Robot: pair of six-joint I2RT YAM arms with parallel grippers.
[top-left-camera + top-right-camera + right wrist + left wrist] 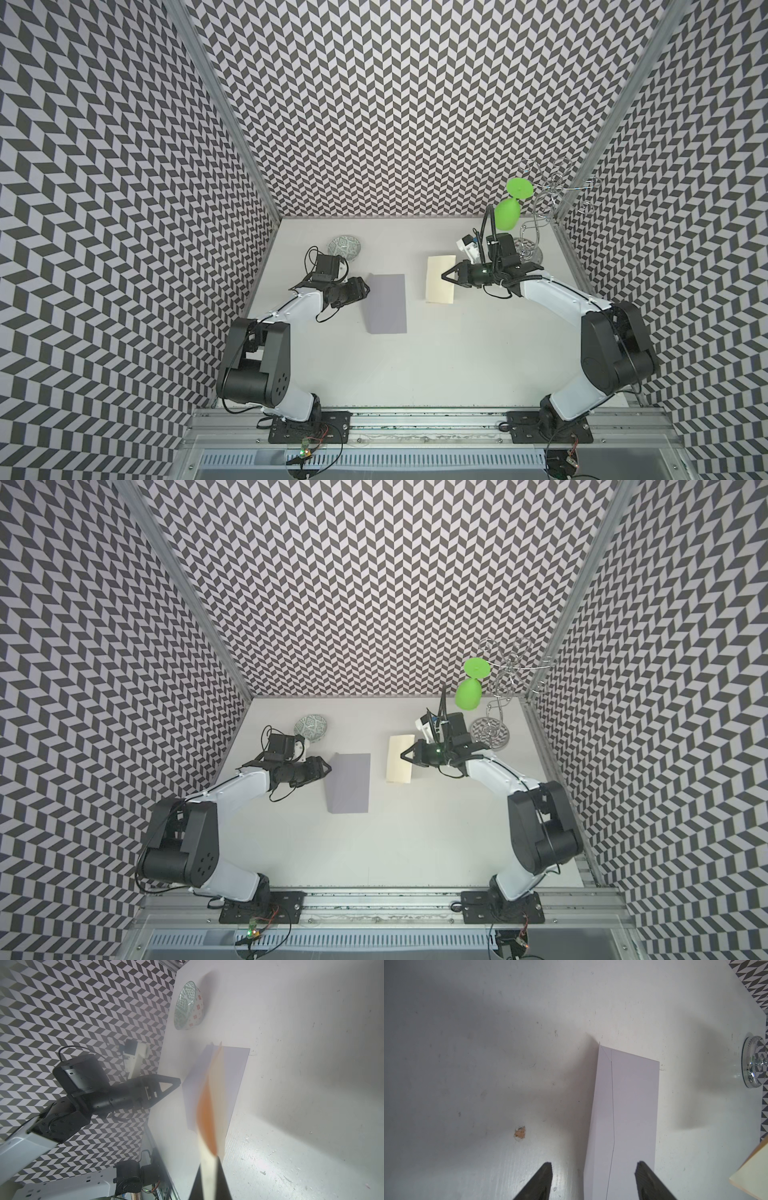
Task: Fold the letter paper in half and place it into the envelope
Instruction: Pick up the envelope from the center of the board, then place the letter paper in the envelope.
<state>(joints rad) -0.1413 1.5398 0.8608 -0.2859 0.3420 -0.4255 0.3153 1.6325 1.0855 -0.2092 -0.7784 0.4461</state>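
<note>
The grey-lavender envelope [386,303] [349,783] lies flat on the white table, its flap seam [612,1105] showing in the left wrist view. My left gripper [366,287] [328,766] [594,1164] is open at the envelope's left edge, with one finger over the envelope [633,1105] and the other over bare table. To the right, the cream letter paper [439,278] [399,758], folded into a narrow rectangle, is held at its right edge by my shut right gripper [444,277] [402,755] [209,1159]. The right wrist view sees that paper [207,1118] edge-on, in front of the envelope [232,1076].
A patterned bowl [345,247] [188,1005] stands at the back left behind the left arm. At the back right, a green glass [509,212] hangs upside down on a wire rack [552,195] with a round chrome base [753,1064]. The tabletop has a small chip [520,1132].
</note>
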